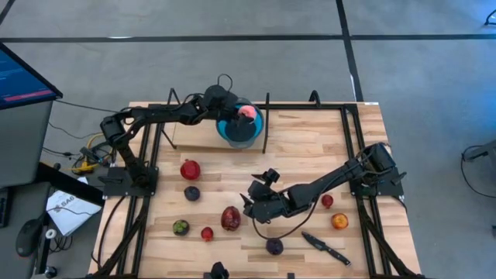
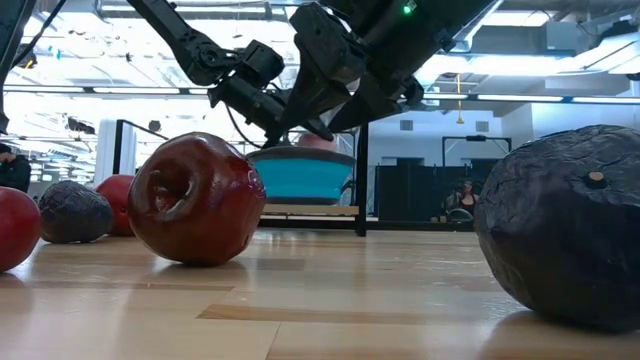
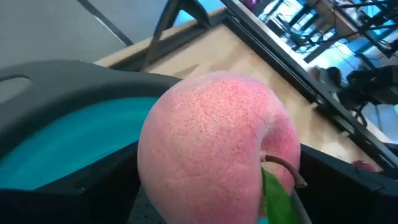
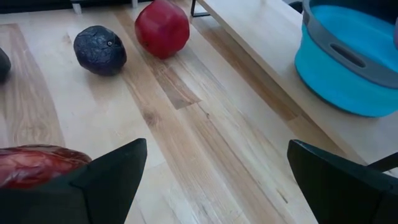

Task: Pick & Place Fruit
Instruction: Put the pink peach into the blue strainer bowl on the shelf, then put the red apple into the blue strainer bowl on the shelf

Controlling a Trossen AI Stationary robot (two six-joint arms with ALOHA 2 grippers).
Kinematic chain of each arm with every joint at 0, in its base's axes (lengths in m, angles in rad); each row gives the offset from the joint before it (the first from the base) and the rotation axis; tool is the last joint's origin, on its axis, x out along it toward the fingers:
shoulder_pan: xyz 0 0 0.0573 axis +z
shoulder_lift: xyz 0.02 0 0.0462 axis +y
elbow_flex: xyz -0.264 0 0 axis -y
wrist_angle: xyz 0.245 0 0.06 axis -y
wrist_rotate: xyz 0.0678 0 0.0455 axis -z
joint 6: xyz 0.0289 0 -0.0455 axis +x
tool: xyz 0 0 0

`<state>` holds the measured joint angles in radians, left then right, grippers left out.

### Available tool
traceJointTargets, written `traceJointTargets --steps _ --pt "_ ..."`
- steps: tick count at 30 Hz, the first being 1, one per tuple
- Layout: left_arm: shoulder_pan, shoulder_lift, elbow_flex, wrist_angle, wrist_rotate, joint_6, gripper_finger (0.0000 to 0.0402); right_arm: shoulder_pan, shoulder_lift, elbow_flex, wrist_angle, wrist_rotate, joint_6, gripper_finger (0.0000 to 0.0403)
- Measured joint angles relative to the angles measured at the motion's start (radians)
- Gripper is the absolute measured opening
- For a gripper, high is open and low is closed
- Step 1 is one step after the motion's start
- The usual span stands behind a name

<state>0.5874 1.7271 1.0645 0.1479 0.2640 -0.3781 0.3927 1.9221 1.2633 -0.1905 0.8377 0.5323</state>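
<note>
High view: left gripper (image 1: 243, 113) sits directly over the blue bowl (image 1: 232, 133) at the far side of the worktop (image 1: 310, 151), clamped on the pink fruit (image 1: 249, 111). The fruit is above the bowl's opening, so the release is straight down with no lateral offset needed. Right gripper (image 1: 252, 203) hovers mid-worktop, with the dark red fruit (image 1: 230, 218) just beside it on the left-arm side. The right arm is clearly the nearer one for that piece. Other fruit is scattered along the near half, and a knife (image 1: 325, 247) lies near the front edge.

Low view: the bowl (image 2: 300, 175) stands on a raised board and both arms come in above it. The pink fruit is barely visible at the rim.

Left wrist view: the pink fruit (image 3: 214, 149) fills the frame, stem toward the camera, with the bowl's blue inside (image 3: 68, 81) right behind it.

Right wrist view: fingers (image 4: 112, 171) are spread wide and hold nothing. The dark red fruit (image 4: 34, 165) lies just outside one finger, not between them, so the arm has to shift sideways toward it before closing.
</note>
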Motion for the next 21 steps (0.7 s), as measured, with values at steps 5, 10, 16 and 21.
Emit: traceJointTargets --steps 5,10,16,21 --pt "-0.003 0.0 0.0 -0.016 -0.023 0.01 0.0378 0.0 0.0 0.0 0.005 0.0 0.0 0.0383" --pt "-0.003 0.0 0.0 -0.058 -0.058 0.054 0.0398 0.0 0.0 0.0 0.009 0.0 0.0 0.0383" --pt "-0.008 -0.004 0.0 -0.059 -0.054 0.088 0.0398 0.0 0.0 0.0 0.012 0.0 0.0 0.0383" --pt "-0.029 -0.1 0.0 -0.063 -0.046 0.143 0.0392 0.0 0.0 0.0 0.012 0.0 -0.004 0.0383"
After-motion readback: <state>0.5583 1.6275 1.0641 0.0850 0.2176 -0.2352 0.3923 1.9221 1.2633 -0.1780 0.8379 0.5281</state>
